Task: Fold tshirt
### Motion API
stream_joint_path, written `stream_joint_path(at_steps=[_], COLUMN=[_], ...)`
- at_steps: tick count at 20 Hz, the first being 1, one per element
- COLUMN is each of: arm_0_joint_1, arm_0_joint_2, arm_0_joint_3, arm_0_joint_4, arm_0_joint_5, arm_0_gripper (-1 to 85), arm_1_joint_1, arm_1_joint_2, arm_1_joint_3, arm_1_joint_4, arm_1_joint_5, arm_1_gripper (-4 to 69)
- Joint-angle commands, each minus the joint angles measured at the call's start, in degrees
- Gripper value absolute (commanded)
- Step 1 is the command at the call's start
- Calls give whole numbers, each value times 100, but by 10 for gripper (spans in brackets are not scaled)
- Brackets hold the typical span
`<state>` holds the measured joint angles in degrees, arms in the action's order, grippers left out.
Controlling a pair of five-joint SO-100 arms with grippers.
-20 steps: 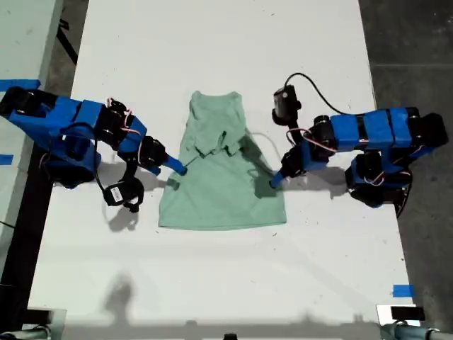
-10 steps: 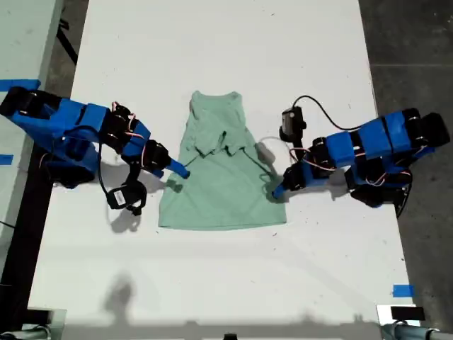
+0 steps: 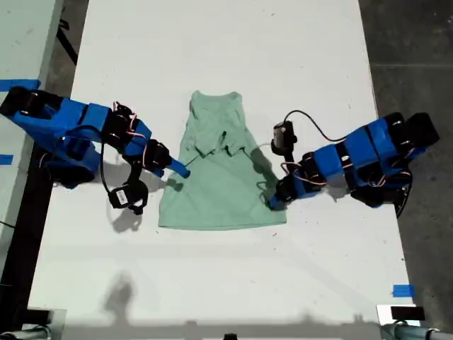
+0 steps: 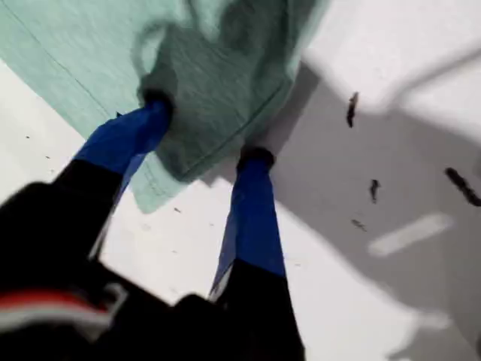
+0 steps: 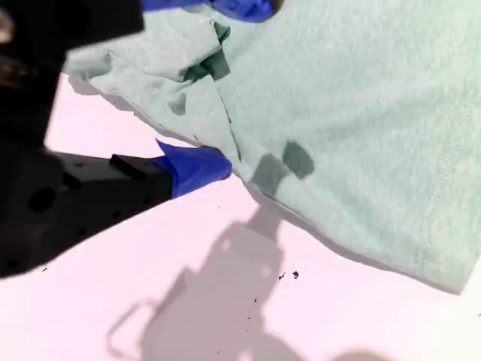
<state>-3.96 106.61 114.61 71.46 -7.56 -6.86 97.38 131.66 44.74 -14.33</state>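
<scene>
My first gripper (image 4: 204, 129) is down at the table with its two blue fingers (image 4: 255, 218) spread apart: one tip presses onto the tshirt (image 4: 218, 60) a little inside its hem, and the other sits right at the cloth's edge, by a corner of the hem. In the exterior view this gripper (image 3: 272, 202) is at the shirt's lower corner on that view's right, its arm stretched low and nearly flat across the table (image 3: 212, 283) from the right edge, with its small black camera (image 3: 283, 136) and a looping cable raised above it. My second gripper (image 5: 218, 86) is also parted: one blue finger (image 5: 197, 169) hovers over the bare table, just beside the shirt's side edge, and the other is over the cloth near the tucked sleeve folds. Seen from outside, it (image 3: 181, 171) is over the shirt's side on the exterior view's left, about midway along its length, its arm angling down from that view's left edge. The tshirt (image 3: 219, 184) lies flat in the middle of the table, neck away from the camera, hem toward it, sleeves folded inward. Wide bare white surface lies beyond the neck and on the near side of the hem; a strip of blue tape (image 3: 403, 290) marks the near right corner.
</scene>
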Motion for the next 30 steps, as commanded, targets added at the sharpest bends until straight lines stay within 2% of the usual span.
stream_joint_path(at_steps=[1, 5, 11, 13, 17, 20, 23, 24, 25, 26, 27, 30], arm_0_joint_1=[44, 114, 149, 185, 220, 229, 246, 264, 290, 316, 334, 352], arm_0_joint_2=[9, -18, -26, -26, -26, -26, -35, -35, -35, -35, -35, -35], arm_0_joint_3=[-88, -97, -114, -132, -185, -193, -193, -193, -193, -193, -193, -193], arm_0_joint_4=[-62, -62, -79, -70, -132, -255, -299, -299, -299, -299, -299, -264], arm_0_joint_5=[35, 18, 18, 18, 9, 0, -18, -26, -26, -62, -79, -97], arm_0_gripper=[287, 283, 282, 282, 282, 282, 283, 283, 283, 284, 285, 285], arm_1_joint_1=[-70, -114, -158, -114, -53, -26, 53, 88, 105, 105, 88, -18], arm_1_joint_2=[-123, -123, 114, 193, -316, -1564, -3085, -3524, -3937, -4148, -4184, -3955], arm_1_joint_3=[-202, -334, -1371, -1811, -3076, -4465, -5159, -5361, -5713, -6161, -6328, -6706], arm_1_joint_4=[-18, 167, 1890, 2180, 2215, 2171, 1705, 1617, 1758, 2145, 2153, 2751], arm_1_joint_5=[53, 18, -53, -202, -492, -650, -439, -396, -439, -483, -677, -624], arm_1_gripper=[47, -13, -15, -15, -15, -15, -17, 9, 194, 247, 326, 316])
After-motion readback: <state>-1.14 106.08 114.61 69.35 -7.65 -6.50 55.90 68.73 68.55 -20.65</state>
